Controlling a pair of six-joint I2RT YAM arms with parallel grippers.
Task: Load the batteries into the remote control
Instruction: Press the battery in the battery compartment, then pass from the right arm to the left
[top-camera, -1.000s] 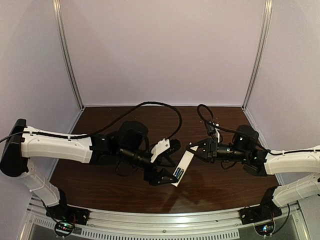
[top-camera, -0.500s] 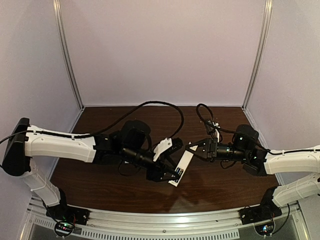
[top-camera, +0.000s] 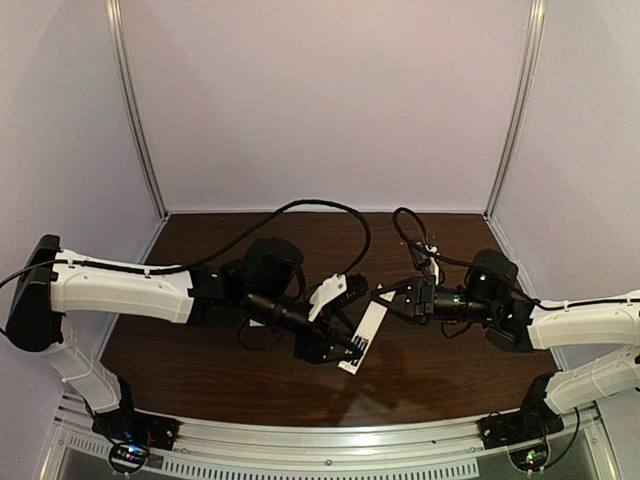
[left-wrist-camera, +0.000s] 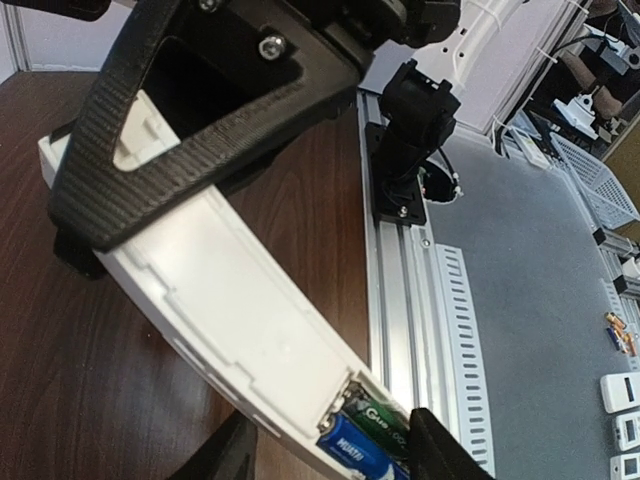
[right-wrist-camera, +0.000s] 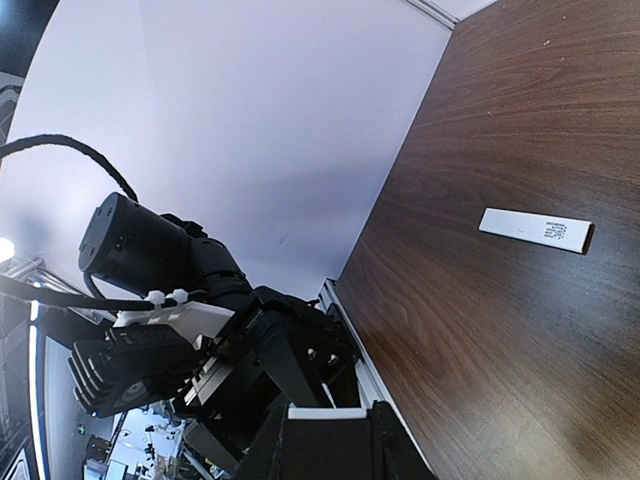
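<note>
Apparently nearly done: both batteries (left-wrist-camera: 362, 432) sit in the remote (left-wrist-camera: 240, 330), held above the table (top-camera: 200, 370). The right jaws pinch its one-o'clock end; the left jaws flank the seven-o'clock battery end, though I cannot tell if they grip. The cover (right-wrist-camera: 535, 230) lies aside.

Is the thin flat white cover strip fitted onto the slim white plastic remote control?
No, the cover strip lies alone on the dark wooden table, apart from the remote control.
</note>
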